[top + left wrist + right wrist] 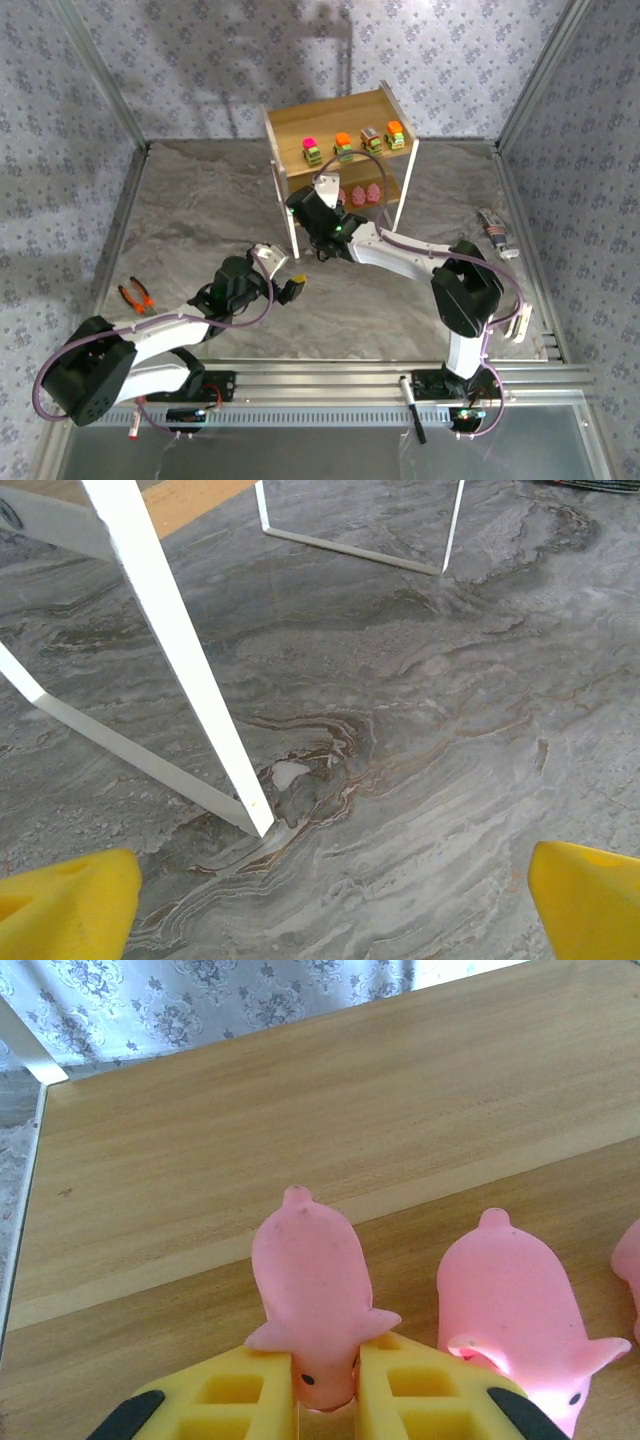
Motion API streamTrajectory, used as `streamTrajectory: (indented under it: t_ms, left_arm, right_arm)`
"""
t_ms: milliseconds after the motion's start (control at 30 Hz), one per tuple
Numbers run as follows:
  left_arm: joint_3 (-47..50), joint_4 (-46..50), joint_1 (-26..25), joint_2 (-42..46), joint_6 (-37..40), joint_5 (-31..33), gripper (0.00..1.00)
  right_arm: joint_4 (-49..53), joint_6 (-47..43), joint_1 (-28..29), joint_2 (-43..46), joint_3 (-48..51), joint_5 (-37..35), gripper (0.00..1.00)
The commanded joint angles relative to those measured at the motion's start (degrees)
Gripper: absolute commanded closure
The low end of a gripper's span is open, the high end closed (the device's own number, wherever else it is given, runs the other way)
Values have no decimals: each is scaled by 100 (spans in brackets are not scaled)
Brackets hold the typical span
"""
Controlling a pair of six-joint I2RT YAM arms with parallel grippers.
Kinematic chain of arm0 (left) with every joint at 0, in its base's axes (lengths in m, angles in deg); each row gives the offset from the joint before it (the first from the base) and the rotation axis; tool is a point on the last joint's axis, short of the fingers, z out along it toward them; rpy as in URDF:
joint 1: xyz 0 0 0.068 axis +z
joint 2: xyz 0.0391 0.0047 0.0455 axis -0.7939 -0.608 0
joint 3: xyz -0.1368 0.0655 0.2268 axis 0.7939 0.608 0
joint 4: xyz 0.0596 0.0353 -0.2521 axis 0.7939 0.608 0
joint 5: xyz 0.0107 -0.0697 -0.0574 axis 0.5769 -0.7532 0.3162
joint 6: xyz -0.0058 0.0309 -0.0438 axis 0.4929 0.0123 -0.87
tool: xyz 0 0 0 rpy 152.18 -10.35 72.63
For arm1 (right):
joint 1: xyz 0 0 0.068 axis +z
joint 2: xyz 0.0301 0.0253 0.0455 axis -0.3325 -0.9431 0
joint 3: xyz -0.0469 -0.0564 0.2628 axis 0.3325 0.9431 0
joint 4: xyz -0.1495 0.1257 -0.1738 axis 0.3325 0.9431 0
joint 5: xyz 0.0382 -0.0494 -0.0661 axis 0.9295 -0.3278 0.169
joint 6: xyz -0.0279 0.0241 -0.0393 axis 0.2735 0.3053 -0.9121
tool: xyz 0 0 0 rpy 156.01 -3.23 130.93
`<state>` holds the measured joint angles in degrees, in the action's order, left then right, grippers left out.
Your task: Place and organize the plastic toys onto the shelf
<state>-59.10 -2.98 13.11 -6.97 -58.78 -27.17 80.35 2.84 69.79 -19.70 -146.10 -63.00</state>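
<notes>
Top external view showed the grey marbled table [200, 210] carrying the shelf [288, 128] at its far middle, with the two arms reaching from the near edge. The right arm stretched to the shelf's lower tier and its right pincer [325, 190] sat at that tier's left part; the left pincer [283, 270] hovered over bare table just near and left of the shelf. On the upper tier four cars stood in a row, left to right: a pink-topped car [312, 152], an orange-topped car [343, 147], a brownish-topped car [371, 139] and a second orange-topped car [396, 135]. From the right wrist, the right pincer [328, 1390] was clamped on the head of a pink figure [310, 1280] lying on the lower board [200, 1140], with a second pink figure [510, 1300] just right of it and a third pink figure [630, 1260] at the right edge. From the left wrist, the left pincer [330, 910] stood wide apart and empty, near a white shelf leg [170, 650]. Orange-handled pliers [135, 295] lay near the table's left edge.
</notes>
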Motion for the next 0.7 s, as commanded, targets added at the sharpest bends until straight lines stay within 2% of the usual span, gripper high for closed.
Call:
streamTrajectory:
  t_ms: [0, 500, 667]
  left_arm:
    - [17, -256, -22, -50, 69, 62, 1]
    - [-11, -266, -23, -140, 64, 85, 0]
    - [-11, -247, -26, -125, 60, 94, 0]
  right_arm:
    - [181, 52, 12, -113, -185, -40, 79]
    - [458, 51, 255, -69, -135, -308, 77]
    - [487, 55, 234, -96, -137, -300, 71]
